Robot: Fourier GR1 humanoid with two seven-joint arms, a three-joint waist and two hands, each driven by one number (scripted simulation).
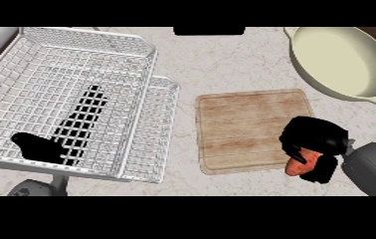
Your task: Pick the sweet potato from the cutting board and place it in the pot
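A wooden cutting board [246,128] lies on the counter right of centre. At its lower right corner my right hand [314,137] is curled round an orange sweet potato [301,166], whose lower end shows beneath the fingers. Whether the potato still touches the board is hidden by the hand. A cream pot [334,59] stands at the upper right, beyond the board, with nothing visible inside. My left hand [38,147] shows at the lower left, behind the wire of the rack, with its fingers hard to make out.
A large white wire dish rack [81,73] fills the left half, with a smaller wire tray [154,128] along its right side. A dark object [209,31] sits at the counter's far edge.
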